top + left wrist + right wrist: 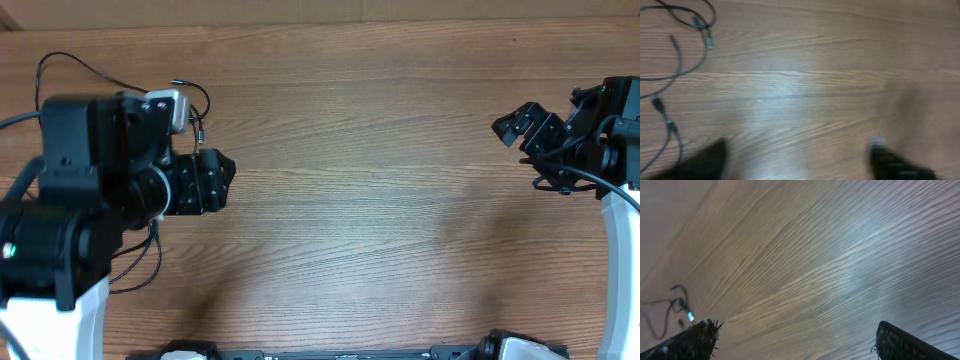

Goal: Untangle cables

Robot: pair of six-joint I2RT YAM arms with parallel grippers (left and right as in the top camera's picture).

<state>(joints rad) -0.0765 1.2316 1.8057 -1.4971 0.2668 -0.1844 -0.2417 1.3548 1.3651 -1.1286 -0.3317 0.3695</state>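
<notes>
Black two-fingered left gripper (pixel 215 180) hangs high over the bench, pointing right, fingers spread apart and clamped on nothing. Black right gripper (pixel 520 128) sits at the far right edge, angled inward, fingers also apart. Brown wood-grain bench (pixel 380 200). Thin black cables (pixel 708 42) lie loose beside and under the left arm, loops running roughly front-to-back.

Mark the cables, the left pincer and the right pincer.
cables (pixel 658 104): left wrist view, a plug tip.
left pincer (pixel 799 161): left wrist view, midway between fingertips.
right pincer (pixel 795 338): right wrist view, midway between fingertips.

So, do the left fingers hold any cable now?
No, the left fingers stand apart over bare table, cables lying beside them.
</notes>
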